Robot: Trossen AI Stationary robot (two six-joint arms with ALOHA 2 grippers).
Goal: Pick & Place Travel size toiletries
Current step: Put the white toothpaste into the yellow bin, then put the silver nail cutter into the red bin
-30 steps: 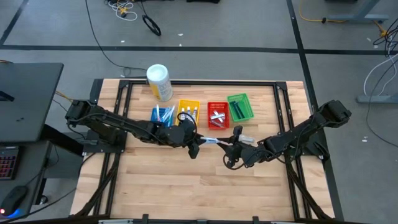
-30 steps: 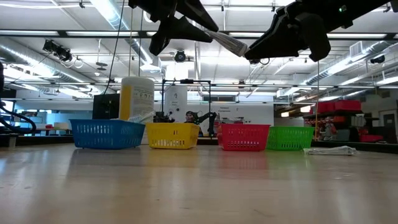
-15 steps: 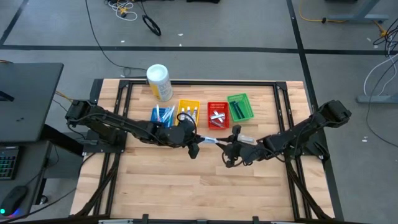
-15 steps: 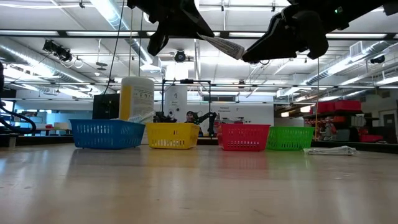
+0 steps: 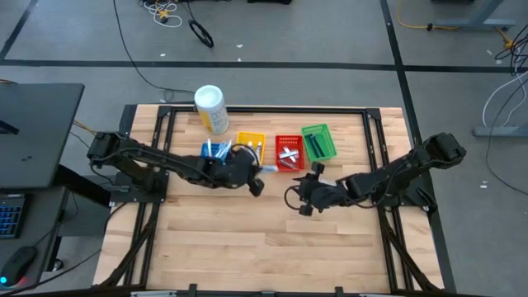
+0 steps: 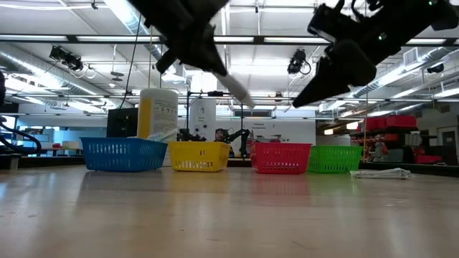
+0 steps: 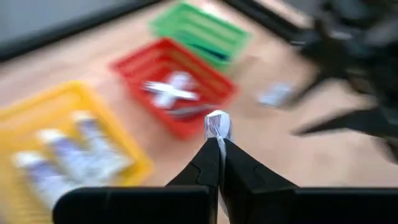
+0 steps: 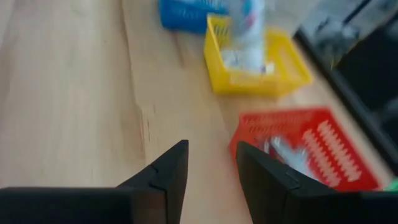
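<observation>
No brand or writing can be read on any item. In the high view, the left hand [image 5: 262,169] is seen at the centre of the counter [image 5: 223,239], just below the yellow basket [image 5: 251,142] and left of the red basket [image 5: 288,152]. Its fingers [image 7: 208,168] are pressed together on a small white tube [image 7: 217,124], whose end sticks out past the tips toward the red basket. In the low view the tube [image 6: 237,89] is held slanted, well above the counter. The right hand [image 5: 290,199] hangs to the lower right of the left hand, apart from it, with its fingers [image 8: 168,171] spread and nothing between them.

More tubes [image 7: 68,146] lie in the yellow basket, and pale items [image 7: 168,93] lie crossed in the red basket. Pale items fill the blue basket [image 5: 214,151], and dark ones the green basket [image 5: 318,142]. A white packet [image 5: 317,169] lies on the counter below the green basket. A white-and-yellow canister [image 5: 210,109] stands at the upper left.
</observation>
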